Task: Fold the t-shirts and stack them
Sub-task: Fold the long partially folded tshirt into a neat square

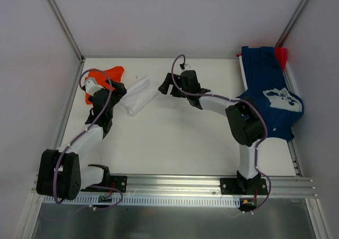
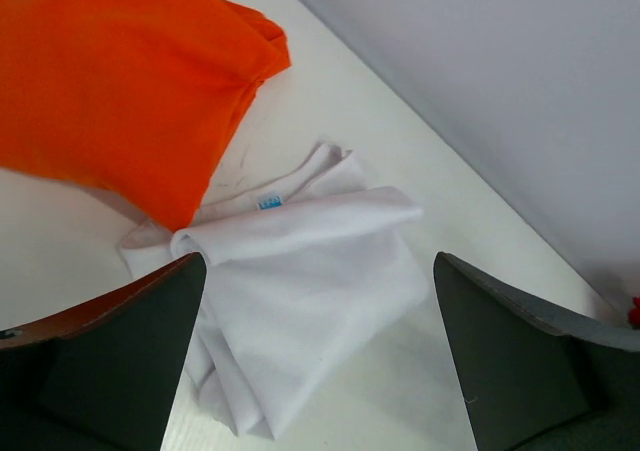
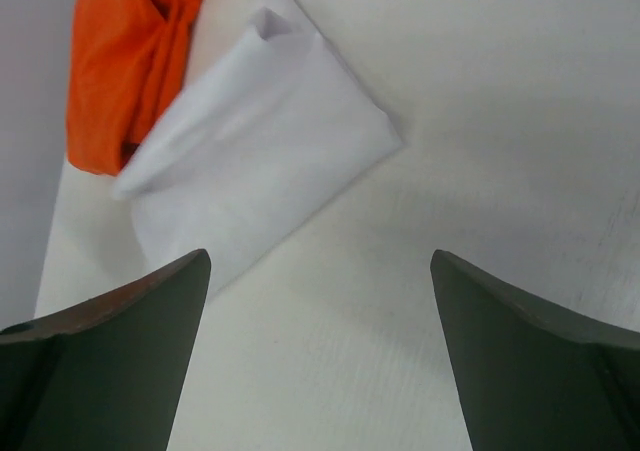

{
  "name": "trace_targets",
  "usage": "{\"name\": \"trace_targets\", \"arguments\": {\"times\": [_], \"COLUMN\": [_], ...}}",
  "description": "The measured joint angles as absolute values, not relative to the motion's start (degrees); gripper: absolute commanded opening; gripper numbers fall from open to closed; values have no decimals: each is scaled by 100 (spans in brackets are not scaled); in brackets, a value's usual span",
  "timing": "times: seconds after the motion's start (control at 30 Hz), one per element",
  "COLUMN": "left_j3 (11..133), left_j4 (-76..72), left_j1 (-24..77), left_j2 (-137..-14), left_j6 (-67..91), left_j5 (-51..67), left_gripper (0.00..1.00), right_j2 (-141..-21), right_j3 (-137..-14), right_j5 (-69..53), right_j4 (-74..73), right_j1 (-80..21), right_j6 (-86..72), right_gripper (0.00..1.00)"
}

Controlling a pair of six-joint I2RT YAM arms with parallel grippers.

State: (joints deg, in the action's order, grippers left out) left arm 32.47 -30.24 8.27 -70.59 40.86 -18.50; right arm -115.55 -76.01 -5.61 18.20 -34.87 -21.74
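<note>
Okay, hidden parts first: in the top view the left arm covers much of the orange t-shirt point(image 1: 112, 72), the right arm's elbow covers part of the navy t-shirt point(image 1: 265, 74), and only a corner of the small red t-shirt point(image 1: 281, 54) shows behind the navy one at the far right. The white print on the navy shirt is unreadable. That shirt lies spread along the right side of the table point(image 1: 175, 143), its edge seeming to hang over the rail. The white t-shirt point(image 2: 300, 291) is a loosely folded bundle with creased layers and a small blue neck label point(image 2: 269, 202), lying far left of centre. The crumpled orange shirt is in the far left corner, its hem overlapping the white one's edge. The left gripper point(image 2: 315, 271) is spread wide and holds nothing, with the white shirt below its fingers. The right gripper point(image 3: 320, 261) is also spread wide and empty over bare table, with the white shirt just ahead to one side. In the top view the white shirt sits between the two grippers.
</note>
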Motion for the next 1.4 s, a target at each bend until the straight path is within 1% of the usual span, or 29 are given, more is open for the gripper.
{"name": "trace_targets", "arguments": {"times": [0.07, 0.1, 0.13, 0.17, 0.33, 0.5, 0.63, 0.73, 0.83, 0.97, 1.27, 1.4], "left_j3": [3120, 3061, 3006, 2958, 2626, 2228, 2174, 2167, 2117, 2008, 1868, 1800], "left_j4": [-2902, -2775, -2635, -2499, -1813, -1177, -740, -515, -333, -189, -8, 1], "left_j1": [895, 908, 913, 937, 934, 934, 934, 934, 934, 934, 934, 934], "left_j2": [-6619, -6399, -6156, -5918, -4659, -3474, -2971, -2790, -2622, -2473, -2469, -2344], "left_j6": [4073, 4064, 4049, 4040, 3999, 3957, 3872, 3809, 3787, 3787, 3806, 3819], "left_j5": [-1791, -1747, -1699, -1693, -1538, -1367, -1273, -1212, -1201, -1199, -1063, -1037], "left_gripper": [99, 99, 99, 99, 99, 99, 99, 99, 99, 99, 98, 98], "right_j2": [-11343, -11264, -11233, -11233, -11502, -12304, -13170, -13821, -14210, -14182, -13402, -12853], "right_j3": [-7647, -7736, -7905, -8093, -9266, -10366, -10818, -10892, -10678, -10136, -8475, -7483], "right_j5": [-504, -469, -464, -460, -489, -497, -504, -528, -539, -521, -475, -484], "right_j4": [1772, 1702, 1629, 1579, 1315, 1417, 1474, 1487, 1601, 2134, 3092, 3465], "right_j1": [-3546, -3601, -3662, -3726, -4003, -4268, -4519, -4748, -4934, -5037, -4945, -4853], "right_j6": [-2126, -2075, -2043, -2023, -2178, -2464, -2775, -3037, -3321, -3577, -3599, -3546], "right_gripper": [65, 43, 6, 0, 1, 0, 1, 0, 1, 0, 0, 1]}}
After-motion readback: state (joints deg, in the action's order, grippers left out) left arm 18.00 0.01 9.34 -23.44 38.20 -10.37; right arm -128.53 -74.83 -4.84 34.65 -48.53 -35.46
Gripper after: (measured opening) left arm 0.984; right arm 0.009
